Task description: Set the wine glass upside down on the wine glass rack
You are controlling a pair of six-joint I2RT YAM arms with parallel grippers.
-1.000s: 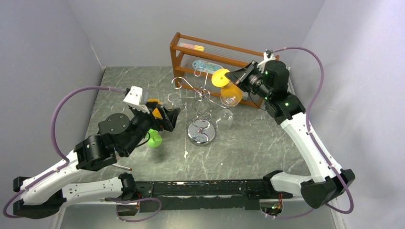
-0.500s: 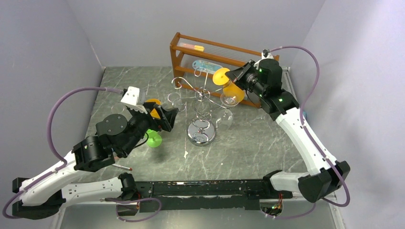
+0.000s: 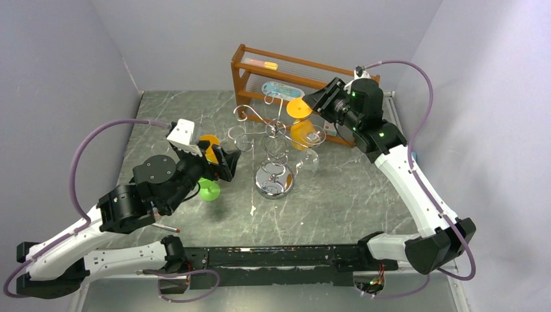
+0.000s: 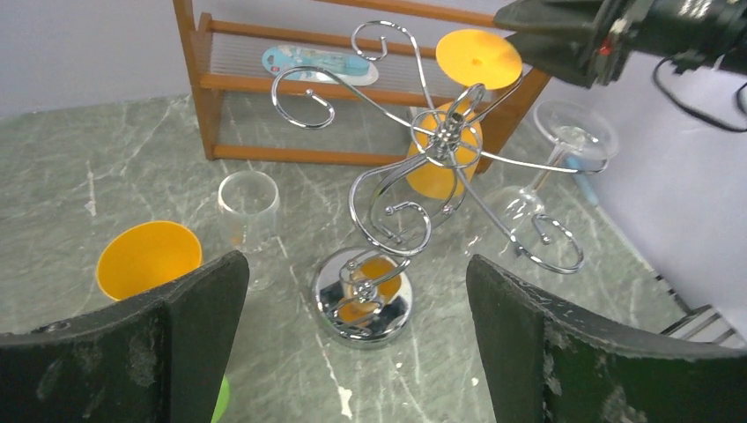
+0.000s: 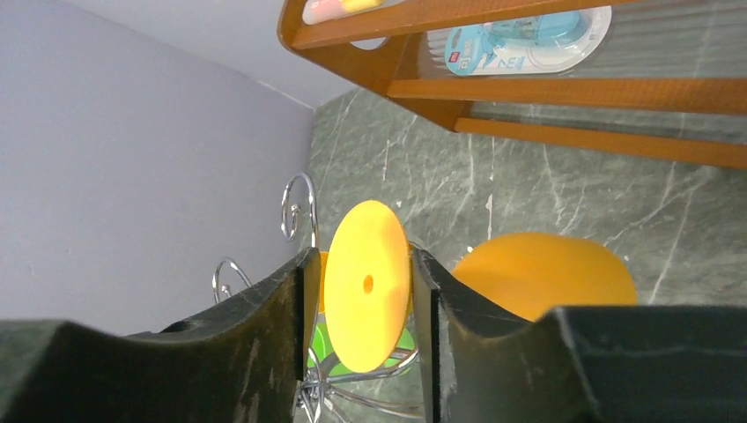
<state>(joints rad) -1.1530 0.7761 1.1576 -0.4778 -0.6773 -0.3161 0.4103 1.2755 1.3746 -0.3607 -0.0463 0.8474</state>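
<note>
The wine glass, orange, hangs upside down on the silver wire wine glass rack (image 3: 273, 140): its foot (image 3: 299, 108) rests on top of a scroll arm and its bowl (image 3: 302, 134) hangs below. My right gripper (image 3: 312, 103) is open, with its jaws on either side of the foot disc (image 5: 368, 282) and a gap showing on the left side. My left gripper (image 3: 227, 159) stands wide open and empty, left of the rack's round base (image 4: 366, 295). The left wrist view shows the orange bowl (image 4: 440, 167) behind the twisted stem.
A second orange-bowled glass (image 3: 208, 144), next to a green one, stands upright by my left gripper. A clear glass (image 4: 520, 207) hangs on the rack's right side, and another clear one (image 4: 247, 203) is on its left. The brown wooden shelf (image 3: 286, 71) is just behind.
My right gripper has opened off the orange glass's foot. The glass has swung down and slightly left and now hangs from the rack arm. The left arm has barely shifted.
</note>
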